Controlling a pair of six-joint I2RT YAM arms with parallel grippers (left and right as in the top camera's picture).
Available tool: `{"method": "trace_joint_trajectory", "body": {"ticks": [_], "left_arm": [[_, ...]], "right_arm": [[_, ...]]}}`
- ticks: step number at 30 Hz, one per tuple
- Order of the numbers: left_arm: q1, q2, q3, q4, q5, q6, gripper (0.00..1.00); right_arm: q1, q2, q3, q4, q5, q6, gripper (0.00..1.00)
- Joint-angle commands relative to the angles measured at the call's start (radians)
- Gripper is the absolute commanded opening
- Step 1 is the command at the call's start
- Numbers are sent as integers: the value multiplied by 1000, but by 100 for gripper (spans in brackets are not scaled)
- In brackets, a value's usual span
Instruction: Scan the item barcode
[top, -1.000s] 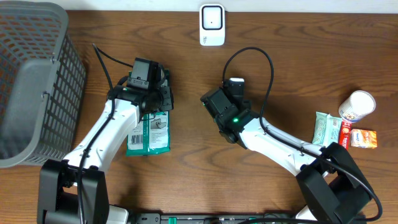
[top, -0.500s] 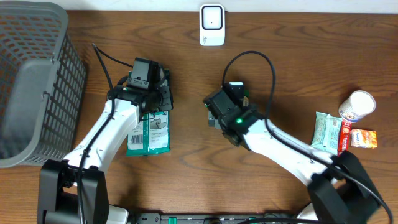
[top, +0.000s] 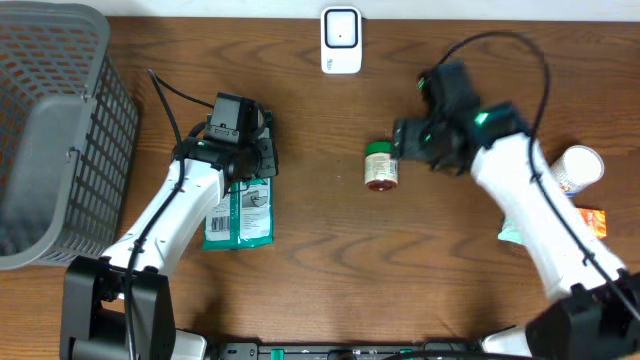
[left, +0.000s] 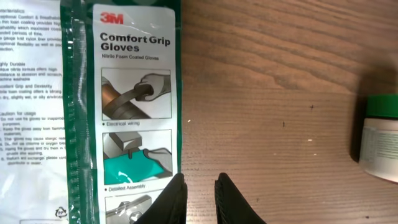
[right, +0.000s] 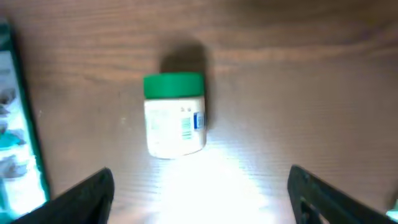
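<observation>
Green-lidded jar (top: 380, 166) is lying on its side on the counter (top: 320, 270), right in front of the right hand (right: 199, 180). Its fingers are spread wide and not touching the jar, lid end pointing away. Left hand (left: 198, 190) is nearly pressed together by the gloves packet (left: 134, 93) edge, with nothing visibly pinched.

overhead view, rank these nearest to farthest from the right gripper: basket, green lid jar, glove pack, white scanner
From the right gripper:
1. green lid jar, lying just beside it, lower left in the picture.
2. white scanner, up and to the left, at the picture's top edge.
3. glove pack, well off to the left, lying flat.
4. basket, at the picture's far left edge.
</observation>
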Motion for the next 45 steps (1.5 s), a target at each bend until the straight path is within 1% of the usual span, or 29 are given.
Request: {"method": "trace_joint_trajectory", "body": {"ticks": [1,5,7,8,12,13,15,16,19,20,22,26,28,31,33,36,39,42,45], "left_arm": [[-2,7,-15,2,-16,9,17],[-2,7,-15,2,-16,9,17],[-2,7,-15,1,-16,9,17],[-2,7,-15,0,-16,9,25],[-2,7,-15,1,-16,9,29],[-2,7,-15,2,-16,9,33],[-2,7,-15,5,-16,9,48],[-2,7,-15,7,-16,9,51],[-2,7,-15,12,-16,9,55],[-2,7,-15,12,-16,9,56],[-2,7,-15,12,-16,9,57],[-2,7,-15,9,-16,9,58],[-2,7,-15,7,-16,9,58],[-2,7,-15,5,-16,9,58],[-2,7,-15,5,-16,9,58],[-2,7,-15,5,-16,9,58],[-2,7,-15,5,-16,9,58],[-2,7,-15,5,-16,9,57],[-2,7,-15,5,-16,9,58]], "right_arm": [[-8,93,95,-65,-137,-74,89],[6,175,106,-20,-146,-79,99],[8,216,106,3,-162,-74,99],[8,242,106,14,-161,-66,99],[6,328,106,66,-159,-65,99],[7,345,106,79,-160,-65,99],[8,378,106,106,-166,-65,99],[10,393,106,117,-166,-65,99],[22,431,106,150,-165,-65,97],[26,439,106,160,-164,-65,95],[35,455,106,181,-153,-64,88],[46,476,106,206,-130,-64,66],[47,480,106,206,-130,-64,62],[47,475,106,203,-134,-64,49],[47,460,106,203,-139,-65,46],[47,426,106,190,-138,-65,47],[47,399,106,158,-137,-65,57],[48,401,105,125,-137,-65,58],[55,408,84,134,-126,-64,58]]}}
